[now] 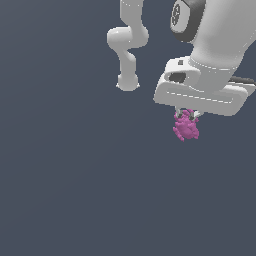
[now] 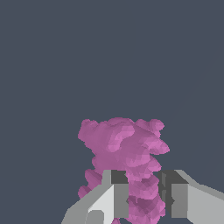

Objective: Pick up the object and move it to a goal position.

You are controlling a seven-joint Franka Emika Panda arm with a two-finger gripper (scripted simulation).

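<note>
The object (image 1: 186, 127) is a small magenta-pink knobbly lump hanging just under the white hand of the arm, right of centre in the exterior view. My gripper (image 1: 187, 116) is shut on its upper part, and most of the lump sticks out below the fingers. In the wrist view the object (image 2: 124, 148) fills the middle, pinched between two grey fingertips (image 2: 117, 192), with the gripper (image 2: 144, 194) closed against both its sides. No goal marker shows in either view.
The arm's white links and base (image 1: 127, 82) stand behind, toward the upper middle of the exterior view. Around the hand lies a plain dark grey-blue surface (image 1: 75, 190).
</note>
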